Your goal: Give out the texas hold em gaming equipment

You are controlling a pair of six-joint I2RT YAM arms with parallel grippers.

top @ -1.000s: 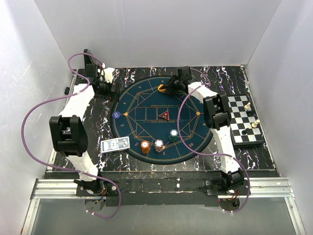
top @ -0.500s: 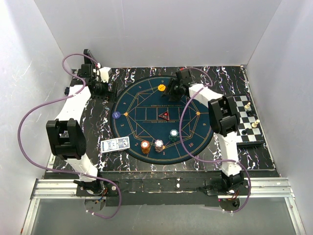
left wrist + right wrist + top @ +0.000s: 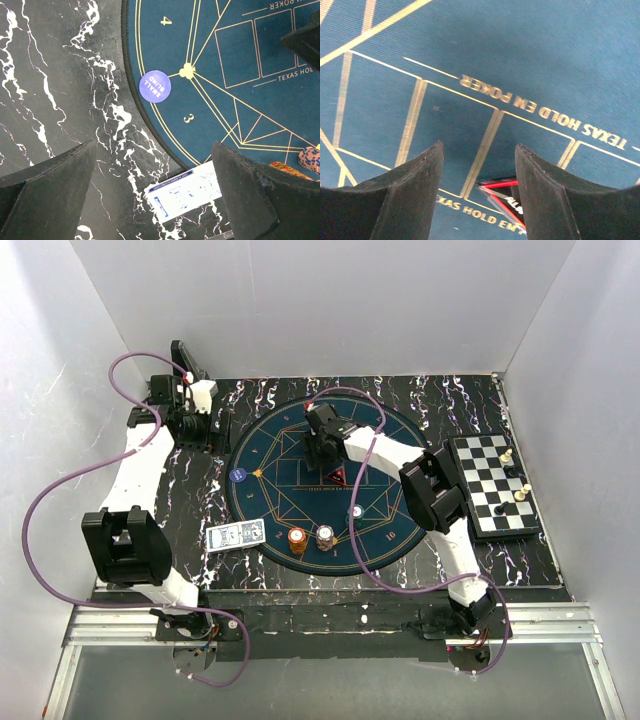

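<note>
Over mat [image 3: 530, 55] centre: right gripper [image 3: 479, 150] parted, empty, marker [image 3: 504, 194] close by.
Left edge: left gripper [image 3: 155, 150] wide, empty.

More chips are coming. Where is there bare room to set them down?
Bare: the left part of the poker mat, between the small blind button and the right gripper; also the marble table along its far edge, behind the chessboard. Crowded: the mat's near edge, with cards, orange chip stack and white chip stack.
</note>
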